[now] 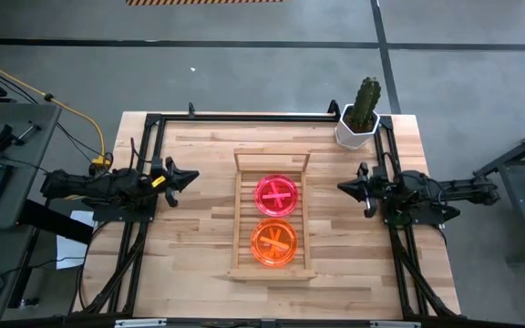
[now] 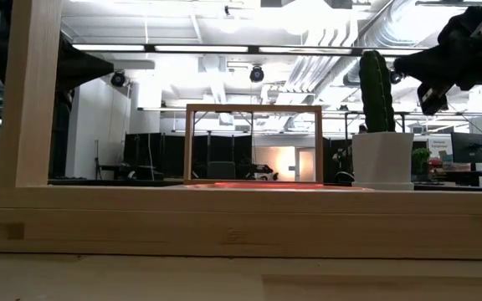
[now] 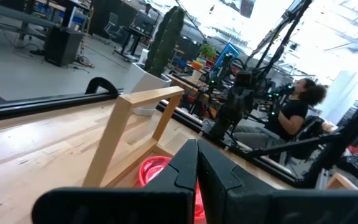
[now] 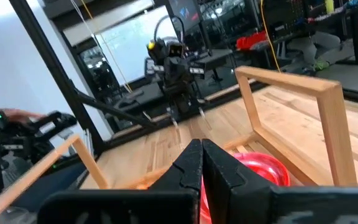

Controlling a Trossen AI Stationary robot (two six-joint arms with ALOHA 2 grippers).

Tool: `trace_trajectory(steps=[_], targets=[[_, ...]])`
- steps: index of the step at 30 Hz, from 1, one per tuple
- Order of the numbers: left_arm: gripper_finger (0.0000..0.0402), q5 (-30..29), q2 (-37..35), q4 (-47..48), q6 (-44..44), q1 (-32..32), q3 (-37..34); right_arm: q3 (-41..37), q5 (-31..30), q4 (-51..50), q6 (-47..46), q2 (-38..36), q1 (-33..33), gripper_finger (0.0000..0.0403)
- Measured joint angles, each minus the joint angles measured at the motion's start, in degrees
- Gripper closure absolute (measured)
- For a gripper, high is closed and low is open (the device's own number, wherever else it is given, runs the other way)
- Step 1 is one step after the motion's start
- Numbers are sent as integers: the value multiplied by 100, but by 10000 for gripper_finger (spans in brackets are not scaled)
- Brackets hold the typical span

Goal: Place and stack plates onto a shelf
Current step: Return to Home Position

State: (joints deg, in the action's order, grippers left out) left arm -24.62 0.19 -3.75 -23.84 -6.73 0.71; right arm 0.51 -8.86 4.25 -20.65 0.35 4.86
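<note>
Pink plates (image 1: 276, 194) and orange plates (image 1: 273, 241) sit in two stacks on the shelf (image 1: 242, 219) mid worktop (image 1: 190, 255); left end effector (image 1: 192, 176) and right end effector (image 1: 342, 187) are clenched empty, well apart either side, so home each outward, clear of the rail (image 1: 272, 157).

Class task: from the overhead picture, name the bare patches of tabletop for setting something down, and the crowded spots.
Bare tabletop lies between the shelf and the left gripper, and between the shelf and the right gripper. Crowded: the shelf, filled by pink plates and orange plates; the cactus corner.
</note>
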Motion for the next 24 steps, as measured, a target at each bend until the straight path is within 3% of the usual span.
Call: trace_trajectory(steps=[24], targets=[[401,4,136,5,-2,-60,-2,-2,2,-188,14,39,0,403]])
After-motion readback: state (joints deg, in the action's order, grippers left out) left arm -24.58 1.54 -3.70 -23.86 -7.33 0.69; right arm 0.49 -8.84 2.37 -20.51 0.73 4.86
